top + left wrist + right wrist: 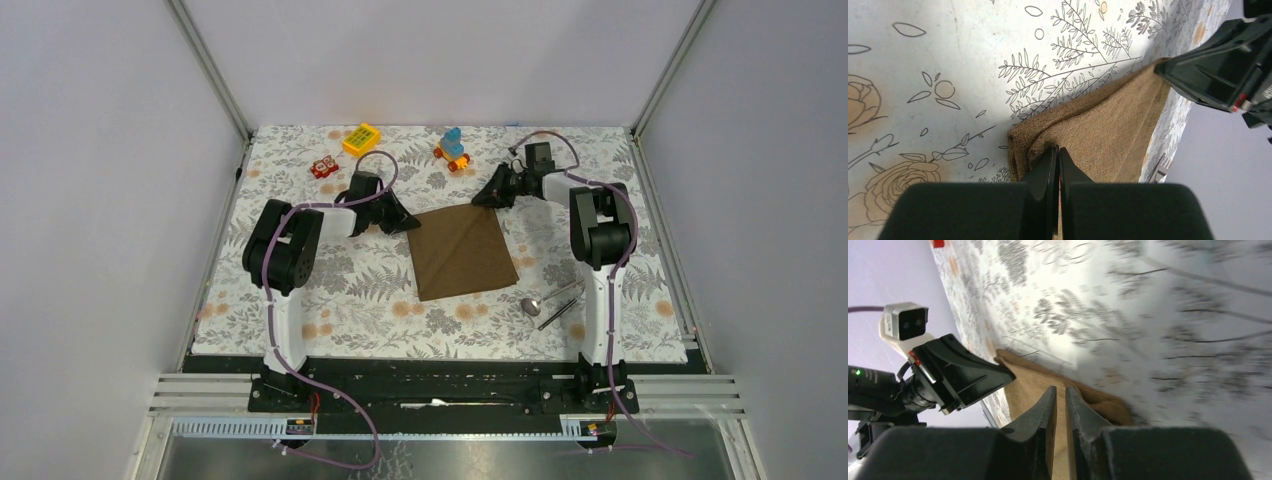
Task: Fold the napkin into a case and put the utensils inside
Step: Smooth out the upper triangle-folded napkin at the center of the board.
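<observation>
The brown napkin [463, 252] lies flat and roughly square on the tablecloth at the middle. My left gripper [408, 222] is at its far left corner and is shut on a fold of the cloth [1108, 130], jaws pressed together [1058, 148]. My right gripper [484, 198] is at the far right corner; its jaws [1060, 388] stand nearly together with the napkin's edge [1028, 382] between them. The silver spoon [531, 305] and the thin dark stick [560, 312] lie side by side right of the napkin's near corner, apart from it.
The floral grey tablecloth [330, 300] covers the table. At the back stand a yellow block [361, 138], a red toy [323, 167] and a blue and orange toy [452, 148]. Frame posts and walls ring the table.
</observation>
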`<action>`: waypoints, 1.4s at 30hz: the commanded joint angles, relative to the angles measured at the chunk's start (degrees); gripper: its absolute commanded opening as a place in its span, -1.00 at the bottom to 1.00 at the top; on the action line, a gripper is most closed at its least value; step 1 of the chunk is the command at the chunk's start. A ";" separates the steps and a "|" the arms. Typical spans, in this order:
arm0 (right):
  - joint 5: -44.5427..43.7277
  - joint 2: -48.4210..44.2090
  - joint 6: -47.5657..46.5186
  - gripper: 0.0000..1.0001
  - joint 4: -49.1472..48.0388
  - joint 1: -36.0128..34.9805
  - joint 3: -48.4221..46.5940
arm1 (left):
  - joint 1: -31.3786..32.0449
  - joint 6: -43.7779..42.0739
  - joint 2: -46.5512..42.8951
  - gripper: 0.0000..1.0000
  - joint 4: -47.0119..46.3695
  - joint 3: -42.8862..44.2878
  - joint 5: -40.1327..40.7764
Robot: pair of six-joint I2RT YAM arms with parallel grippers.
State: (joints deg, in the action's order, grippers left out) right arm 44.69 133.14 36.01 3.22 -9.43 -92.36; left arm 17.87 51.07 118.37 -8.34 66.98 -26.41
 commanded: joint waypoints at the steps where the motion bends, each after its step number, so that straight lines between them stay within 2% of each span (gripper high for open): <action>1: -0.84 1.93 -2.40 -0.64 -1.25 2.74 0.73 | -0.55 0.48 1.31 -1.00 -4.72 -2.87 0.40; 6: -2.44 2.14 -3.62 -0.64 0.16 4.70 0.15 | -0.55 1.12 1.42 -1.00 -6.34 -4.43 0.18; 11: -10.70 -1.31 -10.07 -0.61 11.06 4.95 -5.24 | -0.55 1.43 1.33 -1.00 -7.45 -5.00 -0.96; 14: -14.04 -6.68 -11.77 -0.55 14.58 4.86 -5.67 | -0.55 1.46 1.27 -1.00 -7.67 -4.72 -2.52; 19: -15.05 -18.36 -10.51 -0.32 14.04 3.92 2.36 | -0.56 0.17 0.88 -1.00 -7.84 -5.06 -3.12; 22: -11.40 -23.15 -8.14 -0.13 9.10 0.43 9.77 | -0.56 0.02 1.12 -1.00 -8.80 -4.95 -4.45; 24: -8.53 -25.71 -5.54 -0.10 3.80 -3.05 15.66 | -0.47 -0.57 1.23 -1.00 -8.89 -4.99 -4.73; 26: -6.37 -27.81 -1.30 -0.21 -3.71 -6.92 21.33 | -0.47 -1.70 1.21 -1.00 -8.75 -4.96 -4.62; 28: -3.91 -28.28 4.20 -0.52 -12.08 -10.79 25.50 | -0.47 -2.69 1.43 -1.00 -8.73 -4.79 -4.67; 31: -2.34 -27.44 10.27 -0.86 -22.74 -16.49 30.47 | -0.38 -3.85 1.92 -1.00 -9.14 -4.95 -4.49; 36: -0.11 -20.85 16.68 -1.00 -34.27 -20.79 32.47 | -0.38 -4.65 2.83 -1.00 -9.43 -4.58 -5.13; 42: 0.75 -16.91 17.39 -1.00 -38.65 -22.54 33.69 | -0.48 -4.60 1.58 -1.00 -11.52 -7.73 -3.86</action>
State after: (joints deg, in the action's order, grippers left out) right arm 43.46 115.57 50.87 -26.48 -31.20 -59.86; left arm 17.32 48.62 119.31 -19.51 62.26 -31.75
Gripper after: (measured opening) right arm 0.013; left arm 0.008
